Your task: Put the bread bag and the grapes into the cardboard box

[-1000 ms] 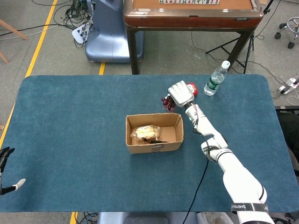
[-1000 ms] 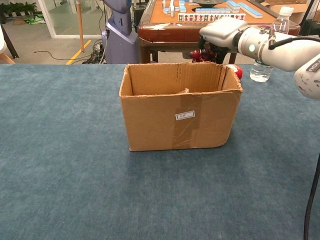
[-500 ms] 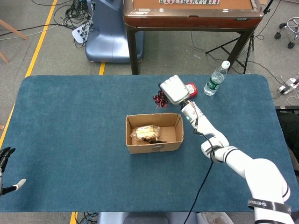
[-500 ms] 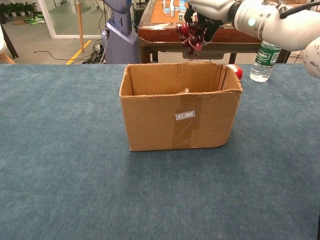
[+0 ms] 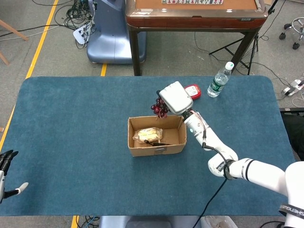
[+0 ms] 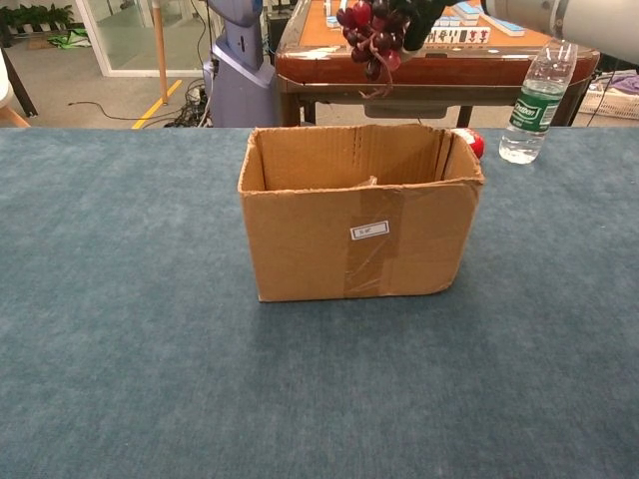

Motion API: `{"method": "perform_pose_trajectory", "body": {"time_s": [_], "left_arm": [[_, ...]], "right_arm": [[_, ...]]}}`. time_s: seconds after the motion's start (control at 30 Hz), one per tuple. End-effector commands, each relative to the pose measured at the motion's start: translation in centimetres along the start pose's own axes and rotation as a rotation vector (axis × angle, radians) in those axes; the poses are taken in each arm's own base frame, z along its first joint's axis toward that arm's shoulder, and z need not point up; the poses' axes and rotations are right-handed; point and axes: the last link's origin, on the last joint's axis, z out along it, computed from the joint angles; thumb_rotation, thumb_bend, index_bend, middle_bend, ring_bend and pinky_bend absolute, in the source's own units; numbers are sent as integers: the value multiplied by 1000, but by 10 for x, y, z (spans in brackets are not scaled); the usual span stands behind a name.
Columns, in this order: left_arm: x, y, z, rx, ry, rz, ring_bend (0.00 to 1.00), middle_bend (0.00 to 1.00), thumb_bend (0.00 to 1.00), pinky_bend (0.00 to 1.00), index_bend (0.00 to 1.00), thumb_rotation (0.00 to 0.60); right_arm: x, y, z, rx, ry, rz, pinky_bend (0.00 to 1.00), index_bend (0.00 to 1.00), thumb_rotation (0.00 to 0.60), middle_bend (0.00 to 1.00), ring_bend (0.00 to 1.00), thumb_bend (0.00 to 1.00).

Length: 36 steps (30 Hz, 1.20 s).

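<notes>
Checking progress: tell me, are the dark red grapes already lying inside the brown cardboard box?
No, the right hand holds the dark red grapes above the brown cardboard box.

small white label on the cardboard box [image 6: 359, 215] front, print too small to read

Bread bag [image 5: 148, 135] inside cardboard box [image 5: 156, 149], mid-surface [image 5: 71, 123]; grapes [image 5: 158, 108] above box's rear edge; bottle [image 5: 220, 79] behind-right.

right hand [image 5: 175, 99]: raised, fingers closed | left hand [image 5: 5, 166]: raised, fingers spread
</notes>
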Motion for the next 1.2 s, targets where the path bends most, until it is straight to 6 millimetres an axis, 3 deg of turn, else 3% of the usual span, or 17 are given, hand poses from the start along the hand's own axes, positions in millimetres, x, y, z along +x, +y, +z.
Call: {"method": "perform_pose_trajectory", "body": {"time_s": [0.03,0.33,0.8,0.87,1.03,1.1,1.2], "left_arm": [[0,1,0,-5,-1,1,111,119,0,299,147,600],[-1,3,0,-14,-8,-1,111,119,0,300,147,600],[1,2,0,-18,-9,-11,112,119,0,300,152,600],[1,2,-1,-18,-8,-12,112,119,0,300,152,600],[1,2,-1,-18,-7,-14,112,119,0,300,152,600],[2,2,-1,-17,-6,-14,112,119,0,301,152,600],[2,2,-1,-18,-5,-13,112,119,0,301,152,600]], "right_arm": [[11,3,-19,-60,-49,58,948,751,600,1000,1000,355],[8,-13,-41,-129,-202,282,949,751,600,1000,1000,355],[1,-33,-51,-93,-310,382,949,741,600,1000,1000,332],[-1,-35,-52,-84,-320,382,949,686,600,1000,1000,267],[-6,-37,-52,-71,-349,373,949,396,600,1000,1000,25],[-7,-37,-52,-68,-360,374,949,257,600,1000,1000,0],[-8,-38,-51,-65,-365,385,949,132,600,1000,1000,0]]}}
